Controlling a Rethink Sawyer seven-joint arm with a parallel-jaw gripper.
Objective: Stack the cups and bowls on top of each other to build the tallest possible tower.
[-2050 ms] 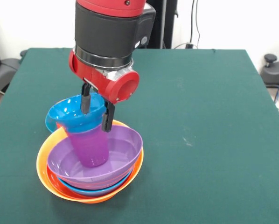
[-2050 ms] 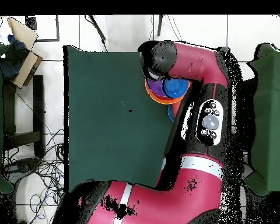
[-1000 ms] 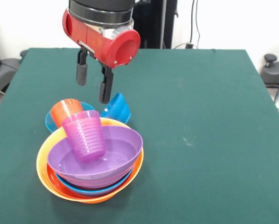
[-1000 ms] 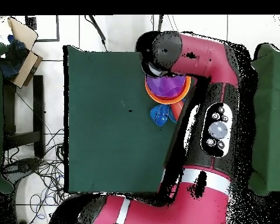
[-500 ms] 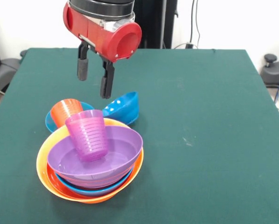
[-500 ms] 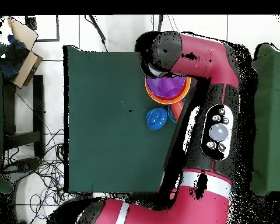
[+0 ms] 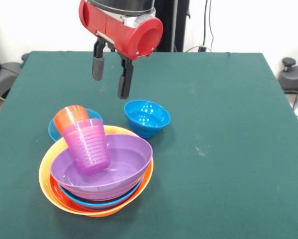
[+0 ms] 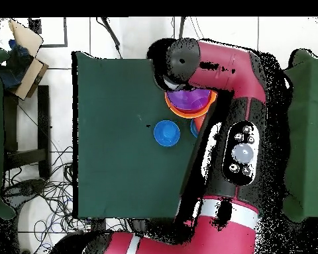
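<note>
The tower (image 7: 96, 177) stands at the front left: a big yellow-orange bowl (image 7: 45, 172) holds nested red-orange, light blue and purple bowls (image 7: 124, 159). A purple cup (image 7: 88, 145) leans tilted inside the purple bowl. An orange-red cup (image 7: 69, 118) sits in a light blue bowl (image 7: 53, 130) just behind the tower. A small blue bowl (image 7: 147, 117) stands upright on the table; in the overhead view the small blue bowl (image 8: 167, 133) lies apart from the stack (image 8: 188, 102). My gripper (image 7: 111, 74) is open and empty, raised above and behind the cups, left of the small blue bowl.
The green table (image 7: 219, 149) stretches to the right and behind. A black stand and cables (image 7: 176, 25) rise behind the far edge. In the overhead view the arm (image 8: 234, 106) covers part of the stack.
The small blue bowl tipped off the cups, rolled to the right and now stands upright on the table. My gripper rose and stayed open. The purple cup leans more.
</note>
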